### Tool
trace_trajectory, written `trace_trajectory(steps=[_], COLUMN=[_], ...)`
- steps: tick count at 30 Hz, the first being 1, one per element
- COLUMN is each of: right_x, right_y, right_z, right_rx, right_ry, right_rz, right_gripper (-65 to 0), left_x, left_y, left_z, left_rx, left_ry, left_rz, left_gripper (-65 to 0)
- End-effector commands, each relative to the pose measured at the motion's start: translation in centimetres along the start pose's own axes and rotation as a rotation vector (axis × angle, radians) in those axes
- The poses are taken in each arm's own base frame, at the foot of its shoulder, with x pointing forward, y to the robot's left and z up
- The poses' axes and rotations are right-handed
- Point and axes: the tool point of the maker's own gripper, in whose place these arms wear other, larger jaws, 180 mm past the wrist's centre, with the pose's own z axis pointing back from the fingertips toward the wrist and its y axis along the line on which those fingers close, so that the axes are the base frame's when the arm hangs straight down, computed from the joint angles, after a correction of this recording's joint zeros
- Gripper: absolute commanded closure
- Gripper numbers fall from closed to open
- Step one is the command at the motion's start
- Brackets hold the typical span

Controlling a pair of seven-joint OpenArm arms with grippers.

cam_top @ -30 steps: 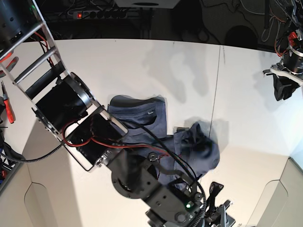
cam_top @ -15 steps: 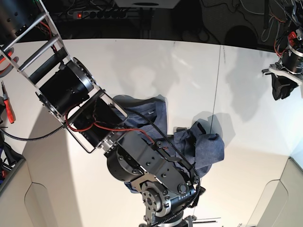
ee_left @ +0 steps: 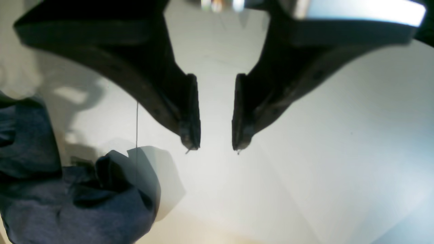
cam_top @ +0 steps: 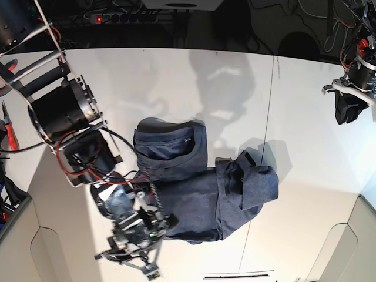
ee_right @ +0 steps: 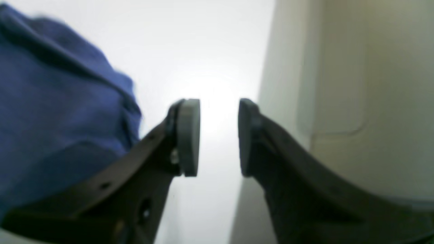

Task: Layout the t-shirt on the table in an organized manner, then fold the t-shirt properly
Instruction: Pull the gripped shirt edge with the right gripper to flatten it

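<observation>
The navy-blue t-shirt (cam_top: pixel 194 188) lies crumpled in the middle of the white table (cam_top: pixel 176 88), its collar end toward the far side and a bunched fold (cam_top: pixel 255 182) on its right. My right gripper (cam_top: pixel 134 261) hovers at the shirt's near-left corner. In the right wrist view the right gripper (ee_right: pixel 218 135) stands open with nothing between its pads (ee_right: pixel 188 135), and blue cloth (ee_right: pixel 51 101) lies just to its left. My left gripper (cam_top: pixel 348 108) hangs far off at the table's right edge. Seen from its wrist, the left gripper (ee_left: pixel 216 147) is open and empty, well right of the shirt (ee_left: pixel 51 203).
A thin dark seam (cam_top: pixel 270 106) crosses the table and runs under the shirt's right end. Cables and a power strip (cam_top: pixel 123 17) lie beyond the far edge. A beige panel (ee_right: pixel 356 84) rises beside the right gripper. Red-handled pliers (cam_top: pixel 9 129) sit at the left edge.
The right arm has swung off the shirt toward the near left, uncovering it, and its jaws have narrowed. The bunched fold on the shirt's right has shifted. The left arm has stayed put.
</observation>
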Motion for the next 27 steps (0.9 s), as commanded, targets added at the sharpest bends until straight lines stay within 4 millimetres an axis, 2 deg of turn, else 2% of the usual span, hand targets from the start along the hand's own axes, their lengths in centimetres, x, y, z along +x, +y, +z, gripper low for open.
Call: trace_trajectory(steps=[1,5,9,13,20,23,27], right_x=[2.0,-1.4,-3.5,-3.2,-2.0,-2.4,-4.4], right_y=[-0.6,1.8,3.4,3.8,3.4,3.5,3.6], right_z=[0.4,-0.3,-0.5,-0.7,-0.8,-1.1,-2.0], right_rx=[0.019,0.196,0.261,0.271,0.246,0.245,0.243], right_ry=[-0.048,0.018,0.036,-0.023,-0.089,-0.087,-0.037], right_rz=[-0.021,-0.083,-0.075,-0.077,-0.104,-0.106,-0.104], right_gripper=[-19.1,-19.1,-19.2,-25.7,-25.6,-25.6,-23.7], left_x=[1.3,1.3,1.3,1.2,0.8,0.8,0.8], left_y=[-0.2,-0.2,-0.4,-0.8,-0.8,-0.8,-0.8], left_z=[0.2,0.2,0.2,0.0,0.0,0.0,0.0], left_rx=[-0.016,-0.017,-0.024,-0.035,-0.035,-0.036,-0.036], left_ry=[-0.04,-0.04,-0.043,-0.038,-0.014,-0.014,-0.014], left_rz=[-0.015,-0.014,-0.001,-0.003,-0.002,-0.002,-0.002], left_gripper=[-19.8,-19.8,-19.8,-19.8,-19.8,-19.8,-19.8])
